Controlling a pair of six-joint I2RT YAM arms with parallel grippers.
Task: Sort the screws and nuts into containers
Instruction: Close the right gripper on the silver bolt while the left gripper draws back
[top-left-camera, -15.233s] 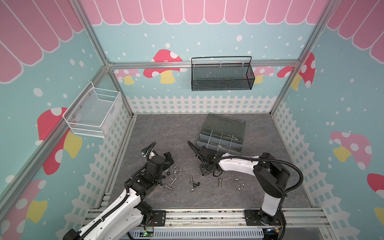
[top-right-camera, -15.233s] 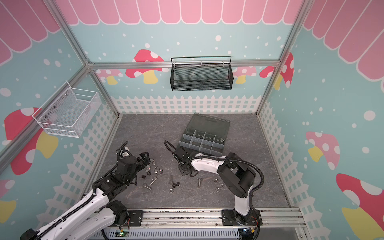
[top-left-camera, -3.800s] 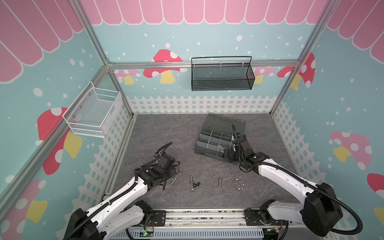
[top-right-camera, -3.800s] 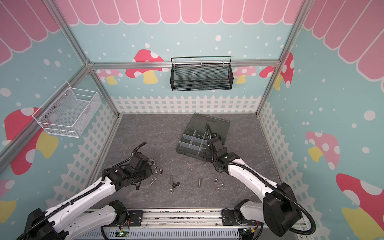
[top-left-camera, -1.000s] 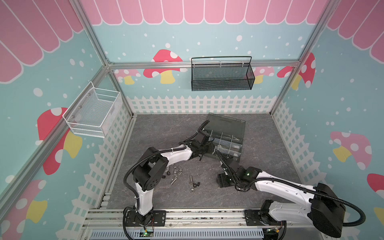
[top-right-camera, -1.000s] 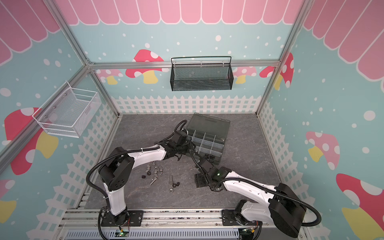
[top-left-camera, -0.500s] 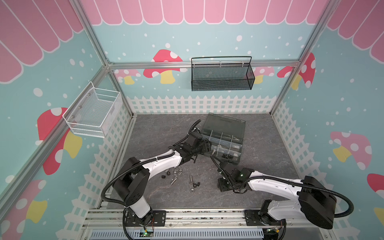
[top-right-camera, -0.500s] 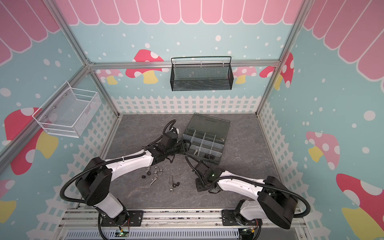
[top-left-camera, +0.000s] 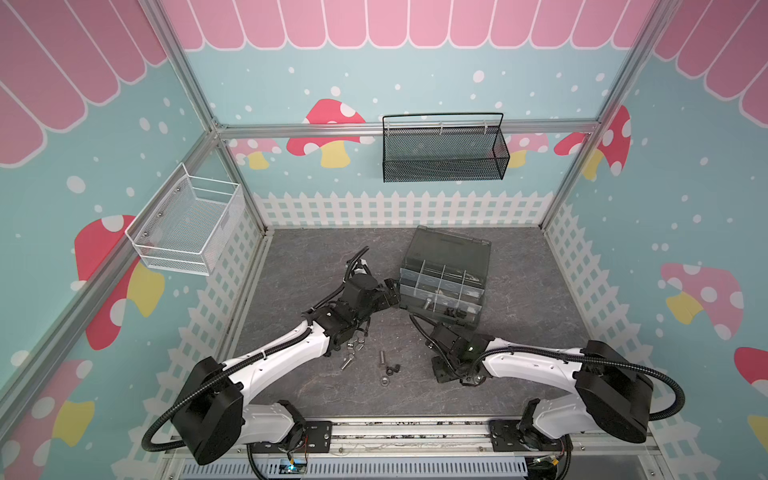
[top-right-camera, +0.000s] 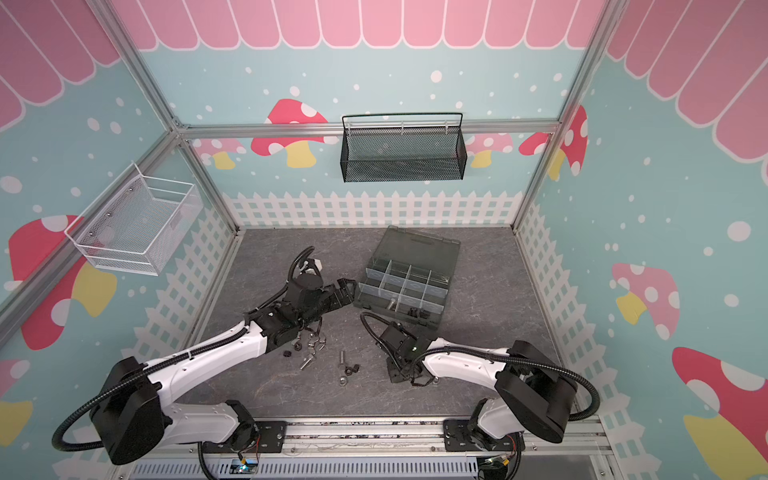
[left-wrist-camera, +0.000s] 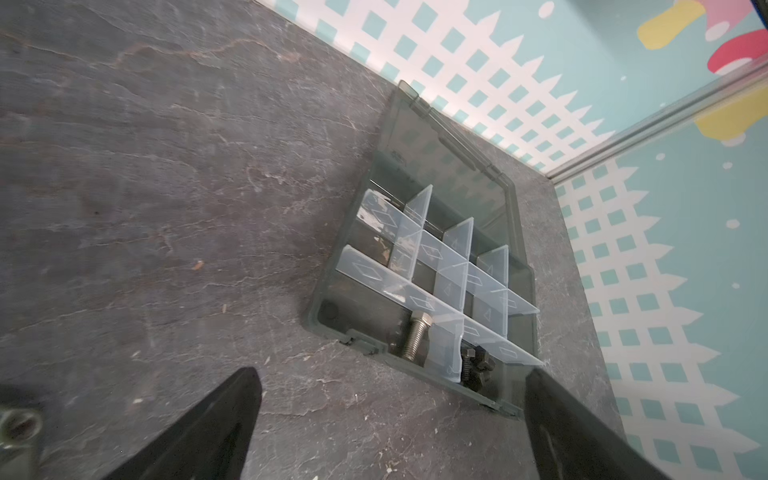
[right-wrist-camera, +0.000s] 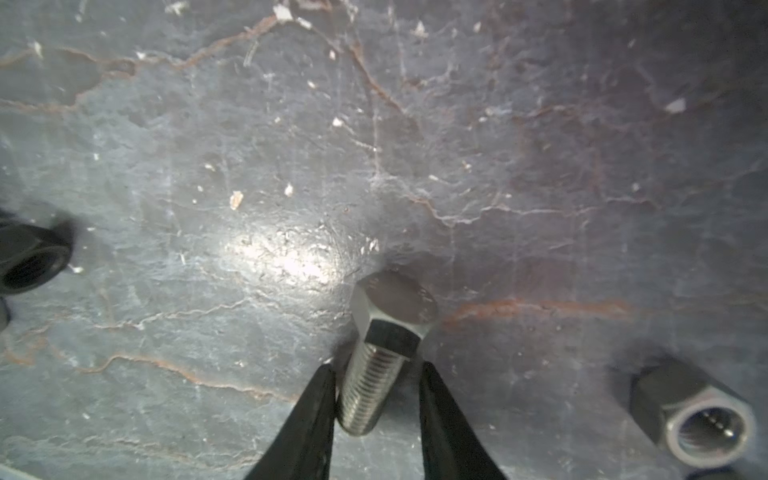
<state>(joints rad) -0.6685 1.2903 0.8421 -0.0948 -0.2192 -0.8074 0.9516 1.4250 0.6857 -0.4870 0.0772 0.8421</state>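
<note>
You're looking at a matt, rough, slate-looking bench (right-wrist-camera: 249, 124). A shiny threaded metal screw (right-wrist-camera: 374, 374) is catching light, a duller metal nut (right-wrist-camera: 698, 415) is sitting greyer, and the smooth dark plastic organiser box (left-wrist-camera: 328, 286) is showing glossy translucent plastic dividers (left-wrist-camera: 436, 253).

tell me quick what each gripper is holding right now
left gripper: open, empty.
right gripper: jaws either side of a silver screw lying on the table; cannot tell if it is gripped.
</note>
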